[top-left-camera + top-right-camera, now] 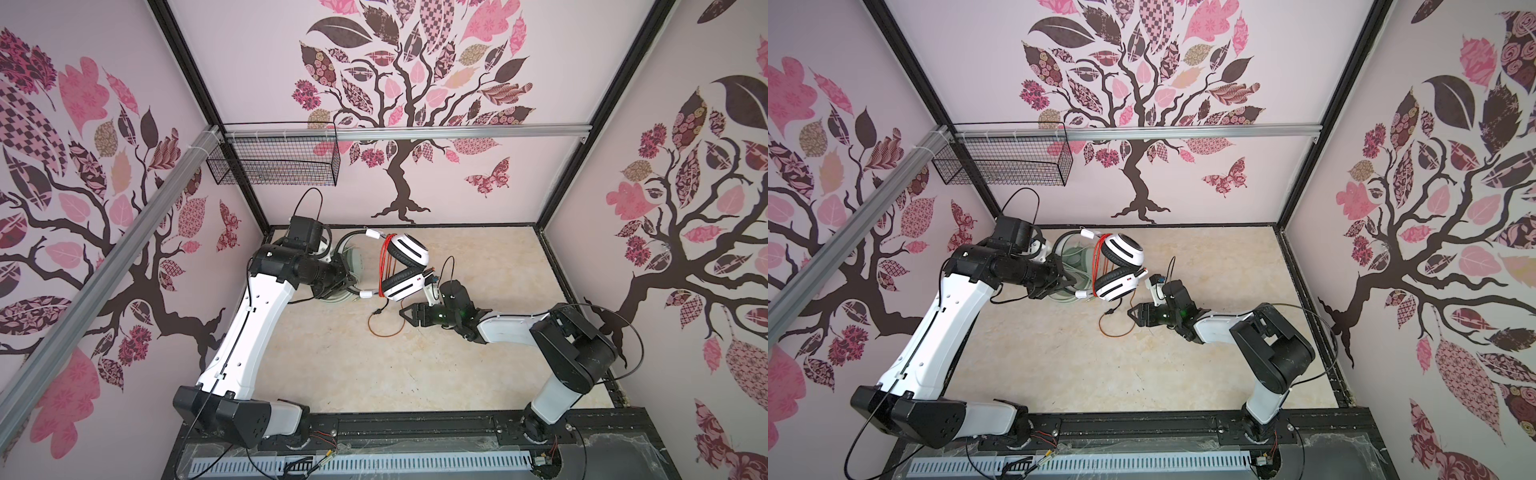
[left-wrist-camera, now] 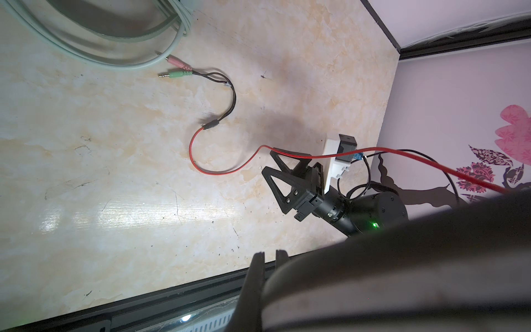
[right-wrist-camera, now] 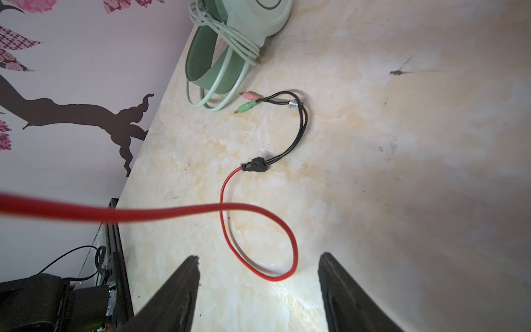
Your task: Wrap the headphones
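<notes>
Marbled tabletop bears the mint-green headphones, cable already coiled. My left gripper clamps the white-and-black headphones by the thin headband, well above them. My right gripper gapes over the orange-red cable: limp, light, probably slippery, best pinched at its slack loop.

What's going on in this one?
The left gripper is shut on the white-and-black headphones, holding them up with several turns of orange-red cable around them. The cable's loose end lies looped on the table, and the open right gripper sits right at that loop. The mint-green headphones lie behind, cable bundled.
</notes>
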Motion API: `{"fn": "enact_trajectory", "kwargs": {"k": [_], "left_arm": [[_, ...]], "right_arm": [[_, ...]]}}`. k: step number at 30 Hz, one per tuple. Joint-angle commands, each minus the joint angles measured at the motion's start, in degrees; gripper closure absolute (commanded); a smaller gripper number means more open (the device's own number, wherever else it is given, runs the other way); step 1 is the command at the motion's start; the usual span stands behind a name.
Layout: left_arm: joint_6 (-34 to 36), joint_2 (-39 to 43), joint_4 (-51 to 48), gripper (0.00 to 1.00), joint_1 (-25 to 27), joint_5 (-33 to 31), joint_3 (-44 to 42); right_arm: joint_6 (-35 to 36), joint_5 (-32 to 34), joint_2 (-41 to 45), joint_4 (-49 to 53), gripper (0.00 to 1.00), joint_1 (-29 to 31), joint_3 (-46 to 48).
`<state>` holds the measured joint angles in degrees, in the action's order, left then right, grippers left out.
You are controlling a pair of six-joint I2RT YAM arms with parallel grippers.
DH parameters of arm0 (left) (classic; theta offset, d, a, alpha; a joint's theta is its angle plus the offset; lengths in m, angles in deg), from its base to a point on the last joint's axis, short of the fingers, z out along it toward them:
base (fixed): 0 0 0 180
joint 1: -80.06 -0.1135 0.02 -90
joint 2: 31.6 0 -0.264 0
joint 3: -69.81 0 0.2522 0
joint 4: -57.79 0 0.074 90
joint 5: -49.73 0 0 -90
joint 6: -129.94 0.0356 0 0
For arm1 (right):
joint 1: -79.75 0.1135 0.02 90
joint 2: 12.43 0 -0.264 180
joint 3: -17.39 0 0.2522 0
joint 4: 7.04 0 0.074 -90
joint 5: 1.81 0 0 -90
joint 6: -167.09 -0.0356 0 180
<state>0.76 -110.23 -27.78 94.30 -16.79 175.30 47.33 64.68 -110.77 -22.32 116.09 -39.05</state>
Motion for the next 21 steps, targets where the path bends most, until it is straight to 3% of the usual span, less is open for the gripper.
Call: {"fn": "enact_trajectory", "kwargs": {"k": [1,4,9,13,16,21], "left_arm": [[-0.02,0.25,2.19,1.0,-0.33,3.19,3.5],[-0.13,0.15,2.29,1.0,-0.43,3.32,3.36],[-0.92,-0.09,2.63,1.0,-0.6,3.94,3.29],[-3.46,-0.3,4.65,1.0,-1.28,6.92,2.57],[-4.41,-0.67,5.15,1.0,-1.93,6.99,3.76],[-5.98,-1.02,3.9,1.0,-2.33,0.61,7.9]], "right_arm": [[-1.65,0.68,-4.11,-1.76,0.35,0.05,-1.92],[-3.46,-0.22,-7.54,-5.07,0.39,0.0,-2.77],[-5.24,-5.14,-12.95,-7.18,0.79,0.21,-5.75],[-5.88,-6.44,-12.01,-8.67,0.99,1.25,-3.36],[-6.19,-6.59,-8.16,-8.29,1.0,1.93,0.88],[-5.42,-5.65,5.14,-1.55,1.0,3.44,8.75]]}}
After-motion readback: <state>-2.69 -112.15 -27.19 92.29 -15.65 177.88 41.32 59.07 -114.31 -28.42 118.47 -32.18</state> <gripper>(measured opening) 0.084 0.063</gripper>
